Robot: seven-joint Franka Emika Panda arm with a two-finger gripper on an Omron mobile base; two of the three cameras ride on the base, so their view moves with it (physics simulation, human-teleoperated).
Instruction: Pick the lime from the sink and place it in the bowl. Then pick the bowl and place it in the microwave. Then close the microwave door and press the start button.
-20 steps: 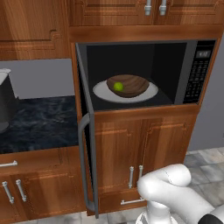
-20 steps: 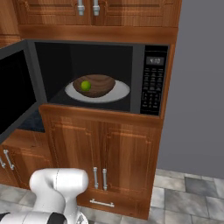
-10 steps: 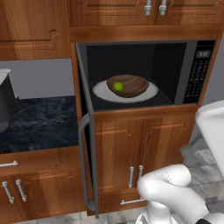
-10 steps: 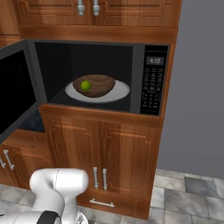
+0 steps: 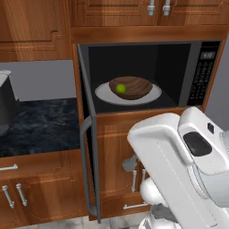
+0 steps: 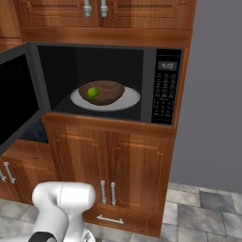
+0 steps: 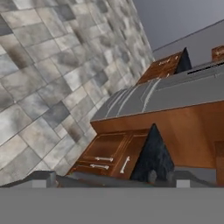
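The microwave (image 5: 197,53) (image 6: 150,80) stands open. Inside it, the dark brown bowl (image 5: 136,87) (image 6: 111,90) rests on a pale turntable plate (image 5: 103,95) (image 6: 133,99). The small yellow-green lime (image 5: 120,88) (image 6: 92,92) lies in the bowl's left side. The microwave door (image 5: 89,147) (image 6: 16,99) is swung out to the left, and its bar handle (image 5: 83,170) faces me. My gripper (image 7: 113,178) is open with nothing between its tips, and it looks at tiled floor and cabinets lying sideways. The sink is out of view.
The black keypad (image 5: 200,76) (image 6: 164,92) is on the microwave's right side. Wooden cabinets (image 6: 108,160) sit below and above it. A dark stone counter (image 5: 40,125) with a grey pot (image 5: 5,105) lies to the left. A grey wall (image 6: 212,94) and tiled floor (image 6: 198,217) are on the right.
My white arm has swung up and now looms large at the lower right of the left base view. Bowl, lime and door have not moved. The gripper stays open.
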